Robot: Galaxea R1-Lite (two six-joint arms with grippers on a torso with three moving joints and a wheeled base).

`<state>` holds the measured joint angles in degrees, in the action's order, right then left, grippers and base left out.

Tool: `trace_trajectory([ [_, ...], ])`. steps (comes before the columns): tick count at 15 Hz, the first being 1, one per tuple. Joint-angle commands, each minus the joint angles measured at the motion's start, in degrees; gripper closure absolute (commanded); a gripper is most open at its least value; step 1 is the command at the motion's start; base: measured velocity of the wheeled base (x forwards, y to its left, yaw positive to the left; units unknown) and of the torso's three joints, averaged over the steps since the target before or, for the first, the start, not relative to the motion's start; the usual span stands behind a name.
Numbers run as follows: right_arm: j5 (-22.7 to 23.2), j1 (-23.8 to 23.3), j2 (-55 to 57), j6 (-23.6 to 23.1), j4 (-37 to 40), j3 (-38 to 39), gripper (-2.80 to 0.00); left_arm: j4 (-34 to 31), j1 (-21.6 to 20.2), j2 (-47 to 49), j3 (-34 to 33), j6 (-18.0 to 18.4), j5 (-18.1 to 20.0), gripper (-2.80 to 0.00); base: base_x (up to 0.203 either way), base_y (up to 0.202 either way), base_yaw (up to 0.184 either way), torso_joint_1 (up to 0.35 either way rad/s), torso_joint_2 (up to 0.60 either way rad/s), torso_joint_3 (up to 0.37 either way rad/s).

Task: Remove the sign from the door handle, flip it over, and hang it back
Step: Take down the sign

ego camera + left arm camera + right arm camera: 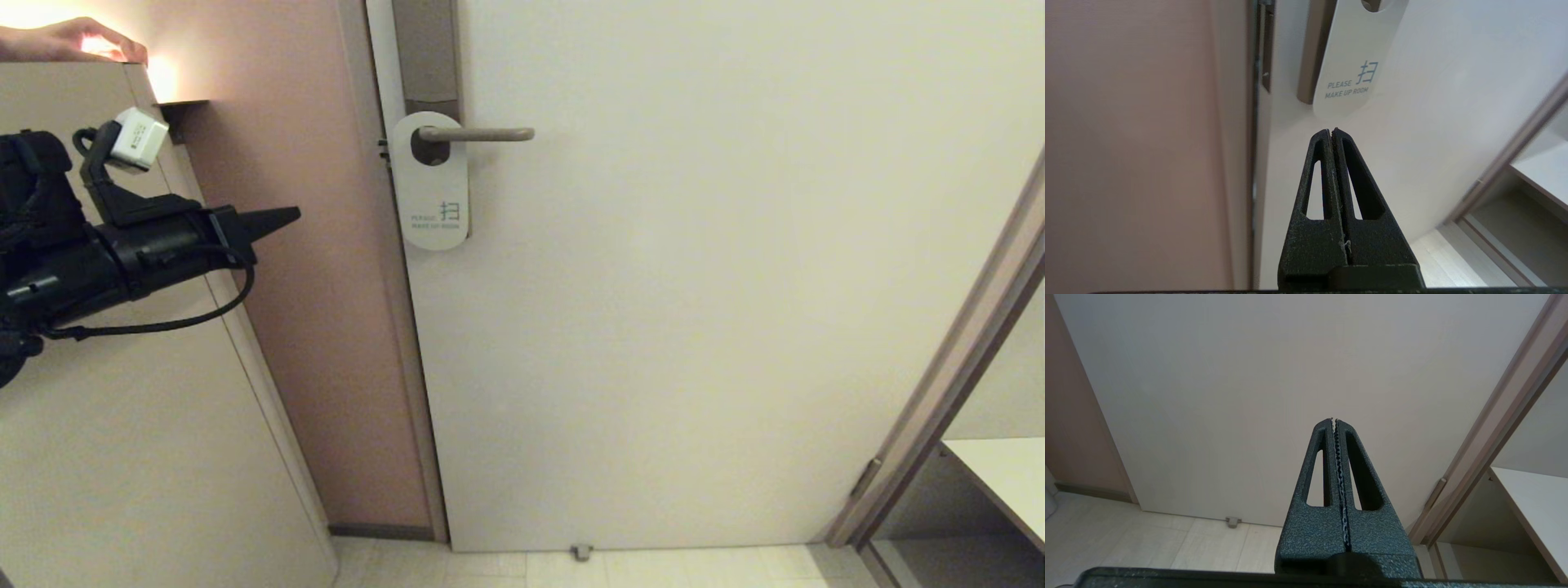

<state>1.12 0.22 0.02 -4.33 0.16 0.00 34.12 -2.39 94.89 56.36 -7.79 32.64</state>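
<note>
I was in the approach step: nothing had been lifted yet. The sign hung white side out by its hole on the door handle, flat against the door, its rounded end pointing to six o'clock. My left gripper floated well apart from it, out at about eight o'clock of the sign, jaws pressed together and empty. The right gripper was parked low, facing the bare door, likewise pinched closed on nothing. A person's hand rested on the partition at ten o'clock. Next, I judged, I would need to spread the left jaws and close in on the sign's lower edge.
</note>
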Motion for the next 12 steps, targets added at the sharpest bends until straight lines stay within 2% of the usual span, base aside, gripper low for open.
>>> trace_trajectory([
  [1,0.0,0.0,0.0,-0.1,0.0,0.0,0.00,0.2,0.0,3.1,1.6,-0.2,1.4,0.00,0.000,0.000,0.000,0.000,0.00,0.000],
  [3,0.0,0.0,0.0,-0.1,0.0,0.0,0.00,0.3,0.5,4.2,2.4,-0.4,1.6,0.00,0.000,0.000,0.000,0.000,0.00,0.000],
  [4,0.0,0.0,0.0,-0.1,0.0,0.0,0.00,0.3,0.8,4.8,2.7,-0.4,1.6,-2.80,0.000,0.000,0.000,0.000,0.00,0.000],
  [12,0.0,0.0,0.0,-0.1,0.0,0.0,0.00,11.3,2.8,13.1,5.6,-0.6,1.7,-2.80,0.000,0.000,0.000,0.000,0.00,0.000],
])
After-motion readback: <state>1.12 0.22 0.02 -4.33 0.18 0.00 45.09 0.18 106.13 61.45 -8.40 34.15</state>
